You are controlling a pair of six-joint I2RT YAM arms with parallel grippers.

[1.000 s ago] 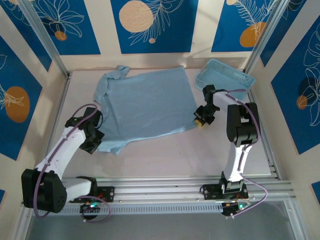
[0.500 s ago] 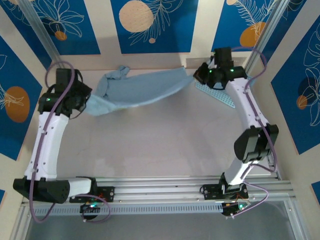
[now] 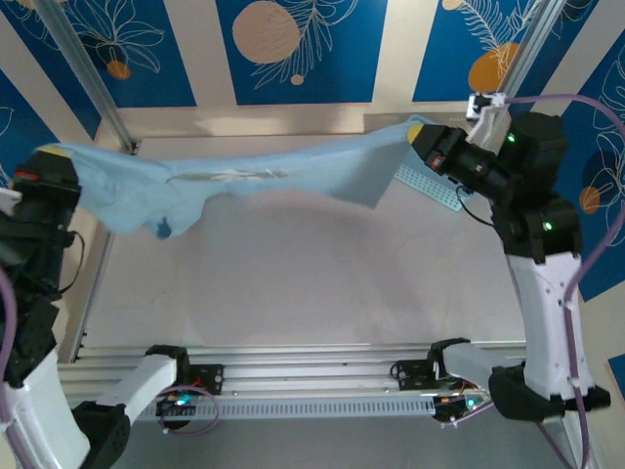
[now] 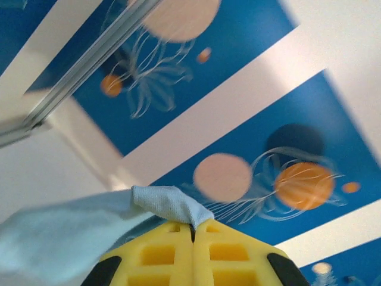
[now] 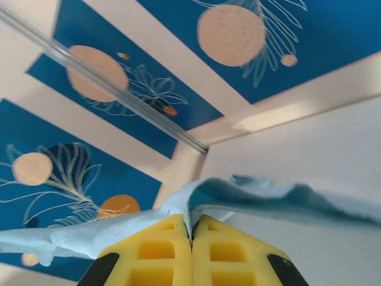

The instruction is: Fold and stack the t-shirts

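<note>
left gripper point(image 4: 193, 226) clamped on t-shirt point(image 3: 264, 181) edge at 9 o'clock, right gripper point(image 5: 191, 231) clamped on the opposite edge at 2 o'clock; shirt hangs stretched between them, off the tabletop point(image 3: 293, 283)

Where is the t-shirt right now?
Top view: the t-shirt hangs stretched above the table, its ends pinched by the left gripper and the right gripper.

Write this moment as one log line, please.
t-shirt: stretched in air above table | left gripper: shut on t-shirt | right gripper: shut on t-shirt | basket: far right
</note>
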